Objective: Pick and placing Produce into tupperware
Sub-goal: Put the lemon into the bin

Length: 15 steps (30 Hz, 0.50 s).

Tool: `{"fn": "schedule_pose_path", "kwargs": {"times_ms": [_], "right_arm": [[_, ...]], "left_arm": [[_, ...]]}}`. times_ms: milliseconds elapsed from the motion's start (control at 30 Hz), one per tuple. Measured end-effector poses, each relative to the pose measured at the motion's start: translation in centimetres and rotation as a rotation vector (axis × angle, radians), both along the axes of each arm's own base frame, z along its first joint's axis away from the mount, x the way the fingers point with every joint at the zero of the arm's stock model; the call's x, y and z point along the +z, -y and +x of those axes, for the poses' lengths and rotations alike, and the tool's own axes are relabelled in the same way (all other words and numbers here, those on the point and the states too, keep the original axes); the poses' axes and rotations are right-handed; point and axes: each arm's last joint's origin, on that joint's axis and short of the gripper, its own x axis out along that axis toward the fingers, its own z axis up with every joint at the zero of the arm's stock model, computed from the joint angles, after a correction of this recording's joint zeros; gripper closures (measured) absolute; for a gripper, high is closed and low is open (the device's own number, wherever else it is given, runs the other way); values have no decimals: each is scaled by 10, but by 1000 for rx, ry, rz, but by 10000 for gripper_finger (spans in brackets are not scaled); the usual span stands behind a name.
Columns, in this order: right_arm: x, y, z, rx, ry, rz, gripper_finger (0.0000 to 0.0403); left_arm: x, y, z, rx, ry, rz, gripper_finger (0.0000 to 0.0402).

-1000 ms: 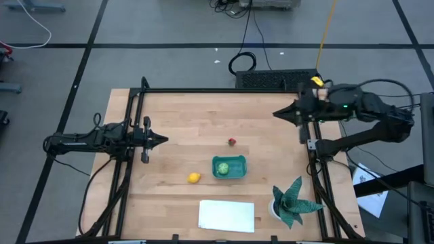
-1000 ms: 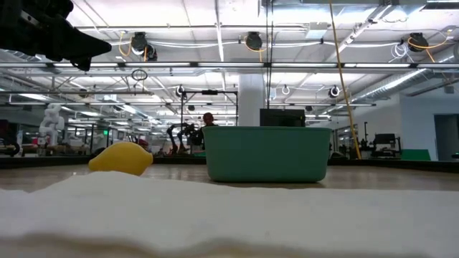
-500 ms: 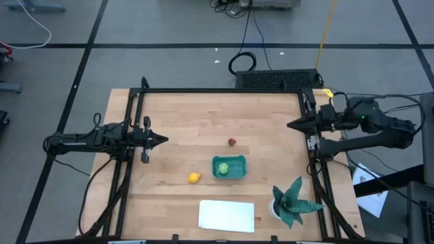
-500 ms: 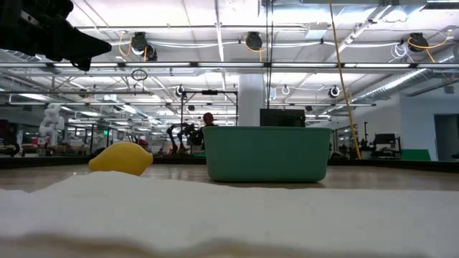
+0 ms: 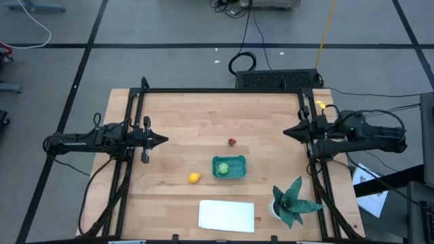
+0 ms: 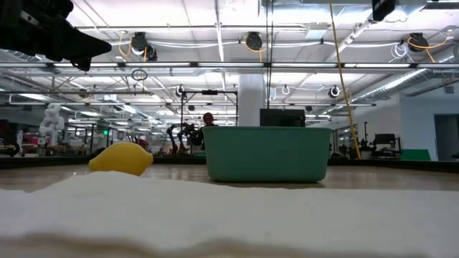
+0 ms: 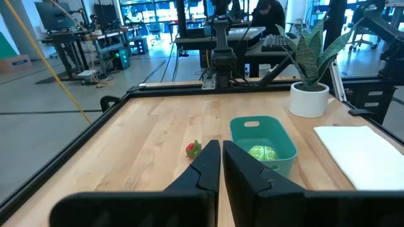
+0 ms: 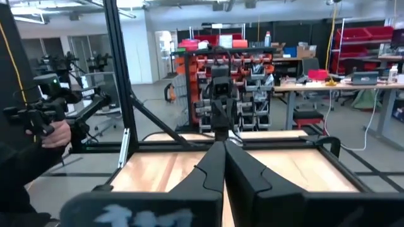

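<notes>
From above, the green ball (image 5: 223, 167) sat inside the tub (image 5: 229, 167); the low view hid it. Both arms' jaws were together: left gripper (image 5: 163, 140), right gripper (image 5: 286, 131).

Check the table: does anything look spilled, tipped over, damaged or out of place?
Nothing stands out. The teal tub sits upright with the green piece inside; the lemon and red piece lie loose on the wood, and the plant stands upright.
</notes>
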Motion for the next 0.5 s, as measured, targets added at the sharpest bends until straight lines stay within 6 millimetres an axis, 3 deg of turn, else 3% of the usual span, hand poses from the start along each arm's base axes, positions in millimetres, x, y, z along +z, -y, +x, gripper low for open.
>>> {"fn": "schedule_pose_path", "kwargs": {"times_ms": [500], "right_arm": [[-63,1,3,-21,72,62,403]], "left_arm": [[0,0,0,0,0,-2,378]]}}
